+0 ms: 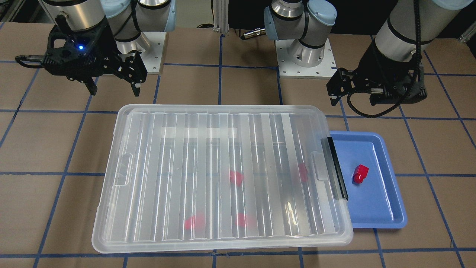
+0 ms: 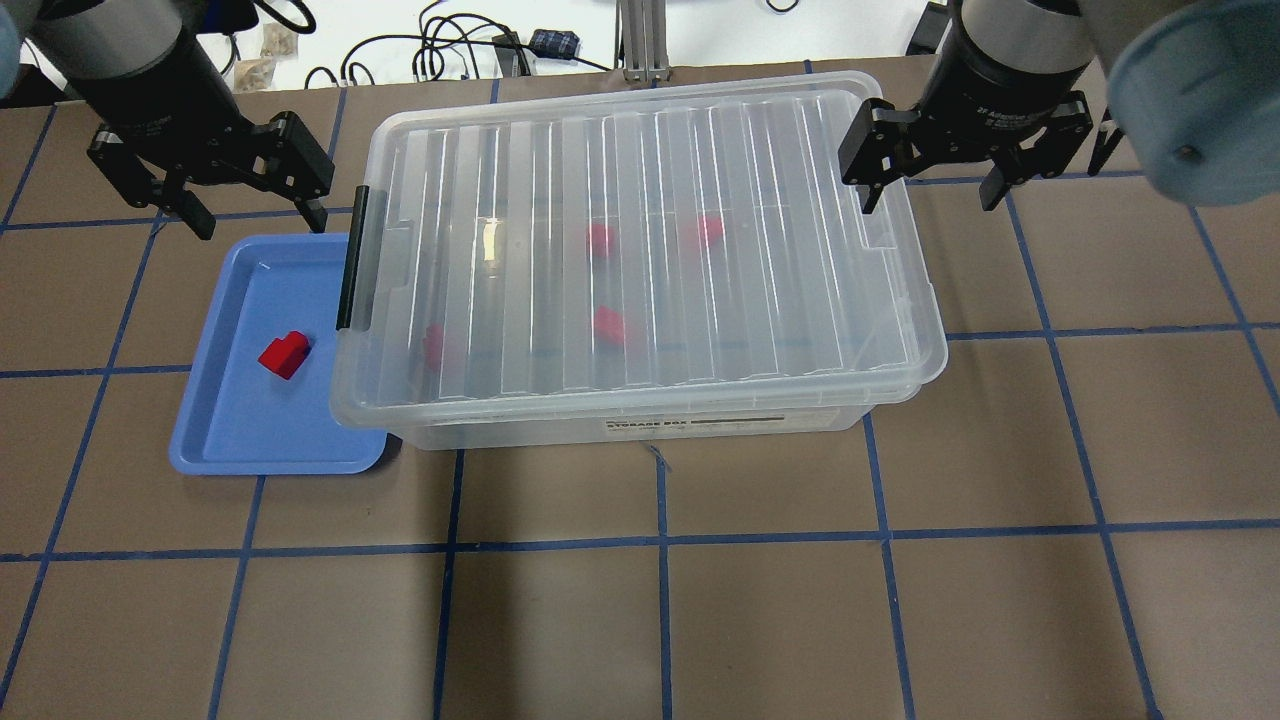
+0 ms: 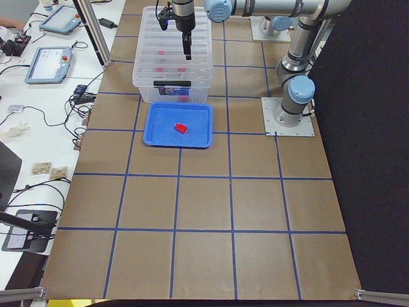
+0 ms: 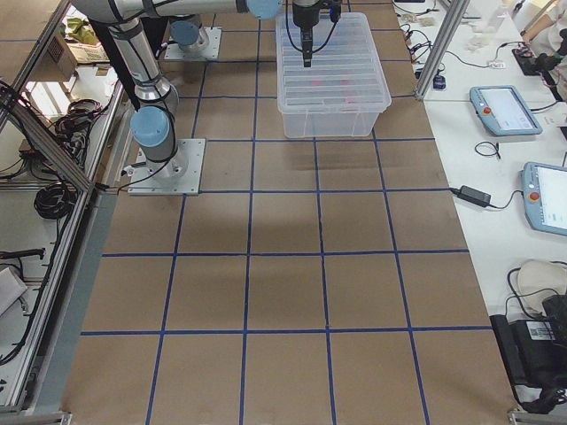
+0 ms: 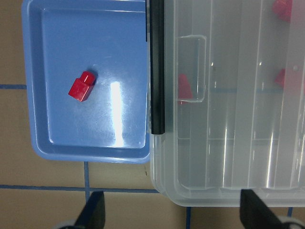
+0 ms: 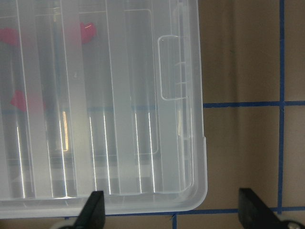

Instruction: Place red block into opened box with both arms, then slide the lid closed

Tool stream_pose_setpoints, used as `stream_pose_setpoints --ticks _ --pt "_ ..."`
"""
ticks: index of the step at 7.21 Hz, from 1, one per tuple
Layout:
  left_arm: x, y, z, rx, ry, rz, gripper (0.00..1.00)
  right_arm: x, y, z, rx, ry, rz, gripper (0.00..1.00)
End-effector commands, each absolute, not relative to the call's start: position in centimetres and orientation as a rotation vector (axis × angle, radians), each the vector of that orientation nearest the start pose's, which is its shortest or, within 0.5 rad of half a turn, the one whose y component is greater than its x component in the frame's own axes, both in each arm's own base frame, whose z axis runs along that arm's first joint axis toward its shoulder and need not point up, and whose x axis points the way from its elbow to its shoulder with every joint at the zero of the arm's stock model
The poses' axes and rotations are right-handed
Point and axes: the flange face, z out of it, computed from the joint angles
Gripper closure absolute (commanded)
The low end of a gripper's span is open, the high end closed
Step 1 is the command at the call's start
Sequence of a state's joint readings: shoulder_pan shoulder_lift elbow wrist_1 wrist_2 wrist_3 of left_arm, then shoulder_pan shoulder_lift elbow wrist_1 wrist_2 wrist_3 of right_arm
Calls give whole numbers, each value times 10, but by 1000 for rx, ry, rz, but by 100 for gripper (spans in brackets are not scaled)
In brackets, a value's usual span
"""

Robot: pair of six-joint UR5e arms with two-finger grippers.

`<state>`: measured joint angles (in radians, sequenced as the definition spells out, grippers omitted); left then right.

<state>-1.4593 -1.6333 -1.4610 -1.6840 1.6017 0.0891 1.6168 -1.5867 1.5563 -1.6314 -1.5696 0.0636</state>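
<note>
Red block [image 2: 285, 354] sits in blue tray [image 2: 240, 430] — apart from spread left fingers [image 2: 197, 218].

The box [image 2: 700, 425] is covered by the lid [image 2: 640, 250]; entry from above is barred. Beside its black-edged end, the red block [image 2: 284, 354] is left exposed.

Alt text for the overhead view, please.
A ribbed lid rests on the box, four red shapes blurred beneath it. One red block lies in a blue tray at the box's left end. The left tool and right tool hover open, empty.
</note>
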Motion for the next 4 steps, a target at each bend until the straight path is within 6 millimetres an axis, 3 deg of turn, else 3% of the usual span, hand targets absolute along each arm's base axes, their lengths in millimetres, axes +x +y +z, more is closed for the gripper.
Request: stream_pose_setpoints --ticks 1,3,4 --pt "-61 -525 501 -22 3117 101 0 153 -489 507 26 3131 -137 0" --pt "-41 -527 493 247 3103 136 0 152 -500 492 28 3123 -133 0" --pt "11 -535 476 347 3092 191 0 148 -535 457 36 3138 -116 0"
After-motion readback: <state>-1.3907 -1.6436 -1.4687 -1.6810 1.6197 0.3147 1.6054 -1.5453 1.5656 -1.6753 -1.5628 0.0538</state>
